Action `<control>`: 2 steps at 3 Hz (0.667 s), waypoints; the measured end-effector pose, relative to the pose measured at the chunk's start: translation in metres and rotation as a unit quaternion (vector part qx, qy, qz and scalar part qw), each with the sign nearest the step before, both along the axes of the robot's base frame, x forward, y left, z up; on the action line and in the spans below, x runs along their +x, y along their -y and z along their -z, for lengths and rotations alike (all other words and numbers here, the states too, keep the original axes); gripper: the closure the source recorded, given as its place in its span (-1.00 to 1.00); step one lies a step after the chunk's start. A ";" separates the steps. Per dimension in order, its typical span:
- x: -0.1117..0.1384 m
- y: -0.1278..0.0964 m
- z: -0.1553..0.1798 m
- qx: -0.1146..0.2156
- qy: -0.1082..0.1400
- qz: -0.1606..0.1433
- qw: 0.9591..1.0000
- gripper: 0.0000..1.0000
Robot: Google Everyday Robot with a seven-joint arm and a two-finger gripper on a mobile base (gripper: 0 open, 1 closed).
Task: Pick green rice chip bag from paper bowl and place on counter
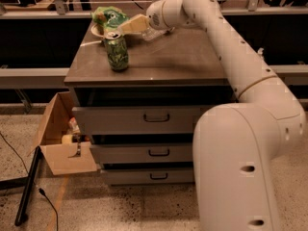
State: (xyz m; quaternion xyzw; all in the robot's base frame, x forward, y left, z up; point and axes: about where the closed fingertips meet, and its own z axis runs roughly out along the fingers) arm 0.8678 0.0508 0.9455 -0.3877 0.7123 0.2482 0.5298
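The green rice chip bag (109, 18) lies crumpled in the paper bowl (96, 31) at the far left corner of the counter (168, 57). My gripper (129, 26) reaches from the right over the counter and its tan fingers (136, 23) touch the bag's right side. A green patterned soda can (116, 50) stands just in front of the bowl and hides its front rim.
The cabinet has three grey drawers (154, 119) with dark handles. An open cardboard box (60, 141) with items sits on the floor at the left. A black pole and cable (29, 186) lie on the floor. My arm (240, 81) fills the right side.
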 end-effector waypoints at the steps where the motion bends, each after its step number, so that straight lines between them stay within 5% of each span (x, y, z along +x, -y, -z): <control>1: 0.023 -0.016 0.006 0.013 -0.022 0.026 0.999 -1.00; 2: 0.037 -0.028 0.007 0.013 -0.025 0.044 0.999 -1.00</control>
